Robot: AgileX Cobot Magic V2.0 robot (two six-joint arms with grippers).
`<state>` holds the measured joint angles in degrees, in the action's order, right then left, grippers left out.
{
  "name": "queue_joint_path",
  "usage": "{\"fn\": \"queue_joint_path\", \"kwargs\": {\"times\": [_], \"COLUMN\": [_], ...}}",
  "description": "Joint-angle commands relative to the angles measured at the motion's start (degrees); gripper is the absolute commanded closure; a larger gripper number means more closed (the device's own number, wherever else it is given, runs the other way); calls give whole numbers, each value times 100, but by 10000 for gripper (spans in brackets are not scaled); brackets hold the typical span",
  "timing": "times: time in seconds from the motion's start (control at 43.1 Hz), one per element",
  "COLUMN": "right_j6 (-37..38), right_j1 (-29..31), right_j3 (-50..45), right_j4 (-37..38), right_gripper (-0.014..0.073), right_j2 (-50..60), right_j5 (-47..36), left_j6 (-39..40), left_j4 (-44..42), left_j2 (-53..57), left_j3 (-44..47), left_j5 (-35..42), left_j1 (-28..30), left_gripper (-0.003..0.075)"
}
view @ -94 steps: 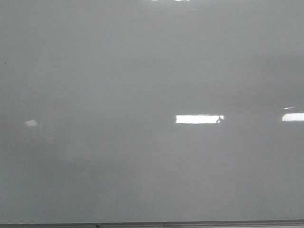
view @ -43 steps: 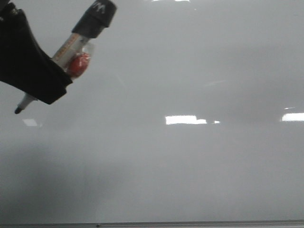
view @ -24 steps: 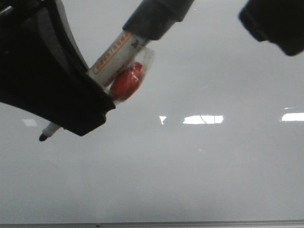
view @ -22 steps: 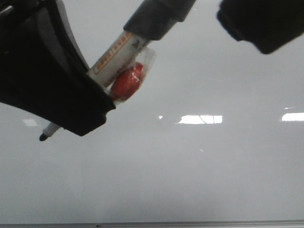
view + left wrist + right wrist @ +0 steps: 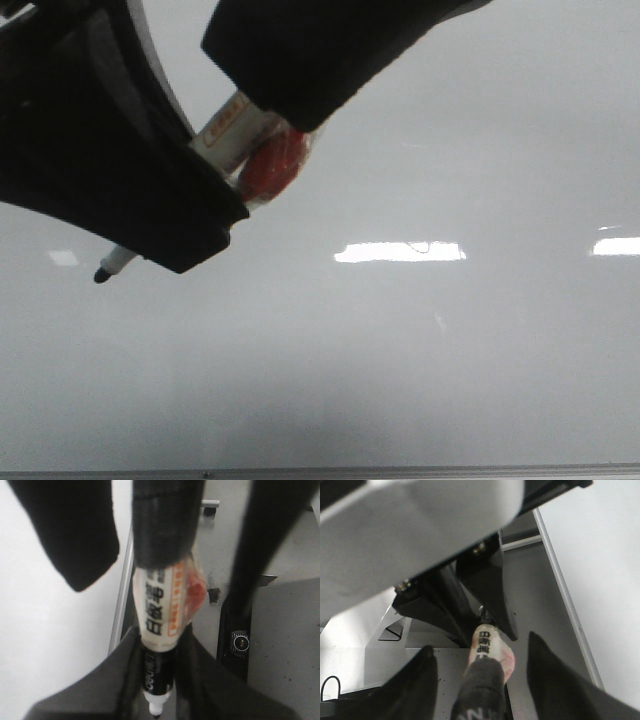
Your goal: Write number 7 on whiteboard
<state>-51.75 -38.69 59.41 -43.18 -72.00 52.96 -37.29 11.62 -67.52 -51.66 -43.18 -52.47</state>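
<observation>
The whiteboard [image 5: 450, 350] fills the front view, glossy grey with bright reflections; no number 7 shows on it. My left gripper [image 5: 200, 215] is shut on a white marker [image 5: 228, 128] with a red blob [image 5: 272, 165] taped to it. The marker's black tip [image 5: 100, 274] points down-left, well clear of the board. In the left wrist view the fingers [image 5: 120, 680] clamp the marker [image 5: 160, 610]. My right gripper [image 5: 300, 70] is open, and its fingers [image 5: 415, 690] straddle the marker's dark grey cap [image 5: 477, 690] without touching it.
The board's thin metal lower edge [image 5: 400, 470] runs along the bottom of the front view. Beyond the board's edge [image 5: 120, 610], grey table surface and a black bracket [image 5: 240, 640] show in the left wrist view.
My right gripper has swung in from the upper right and now sits over the marker's cap end. My left gripper with the marker has risen slightly; the tip is higher.
</observation>
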Motion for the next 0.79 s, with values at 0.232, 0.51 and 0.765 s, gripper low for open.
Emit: {"fn": "queue_joint_path", "kwargs": {"times": [0.232,0.51,0.765], "right_j6": [-77,-59,49], "right_j1": [5,121,767], "right_j3": [216,211,95], "right_j4": [-265,-219,-263], "right_gripper": [575,657,658], "right_j2": [116,128,128], "right_j5": [6,-549,-1619], "left_j6": [-1,65,787], "left_j4": [-19,-29,-29], "left_j2": [671,1293,3141], "left_j3": [-183,178,1126], "left_j5": [856,847,1050], "left_j1": [-49,-37,-37], "left_gripper": [496,217,447]}}
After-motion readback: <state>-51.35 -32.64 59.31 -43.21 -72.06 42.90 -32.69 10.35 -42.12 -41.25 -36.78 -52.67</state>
